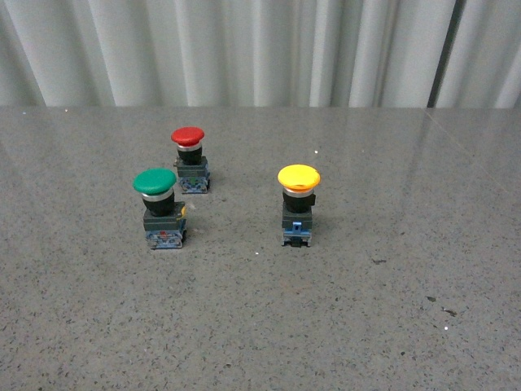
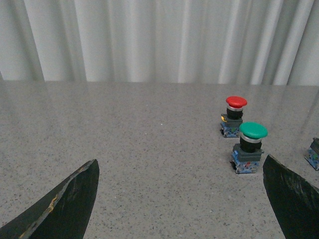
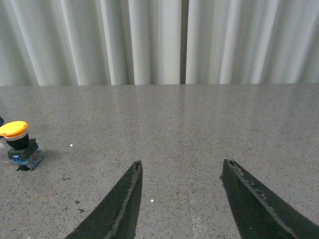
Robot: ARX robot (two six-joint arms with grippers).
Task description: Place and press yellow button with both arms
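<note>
The yellow button [image 1: 298, 204] stands upright on the grey speckled table, right of centre in the front view; it has a yellow mushroom cap, black collar and dark base with blue parts. It also shows in the right wrist view [image 3: 19, 144], far off to one side of my right gripper [image 3: 182, 167], which is open and empty above bare table. My left gripper [image 2: 179, 164] is open wide and empty; only a sliver of the yellow button's base [image 2: 314, 154] shows at that view's edge. Neither arm shows in the front view.
A green-capped button [image 1: 160, 208] and a red-capped button [image 1: 190, 159] stand left of the yellow one; both show in the left wrist view, green [image 2: 249, 147] near one finger [image 2: 294, 199], red [image 2: 234, 115] behind it. White curtain runs behind the table [image 1: 391, 326].
</note>
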